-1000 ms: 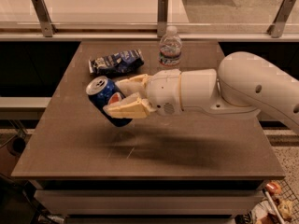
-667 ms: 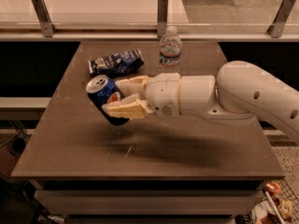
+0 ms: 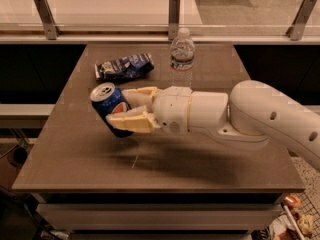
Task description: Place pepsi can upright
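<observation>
The pepsi can is a blue can with a silver top and the round logo. It is held tilted, top leaning to the upper left, a little above the brown table at its left middle. My gripper reaches in from the right on a white arm and is shut on the can. One cream finger lies across the can's front and the other sits behind it. The can's base is partly hidden by the front finger.
A dark blue foil snack bag lies at the table's back left. A clear plastic water bottle stands upright at the back middle, just behind the arm. A glass railing runs behind the table.
The arm and the held can have shifted slightly left and a little lower. The can stays tilted in the grip.
</observation>
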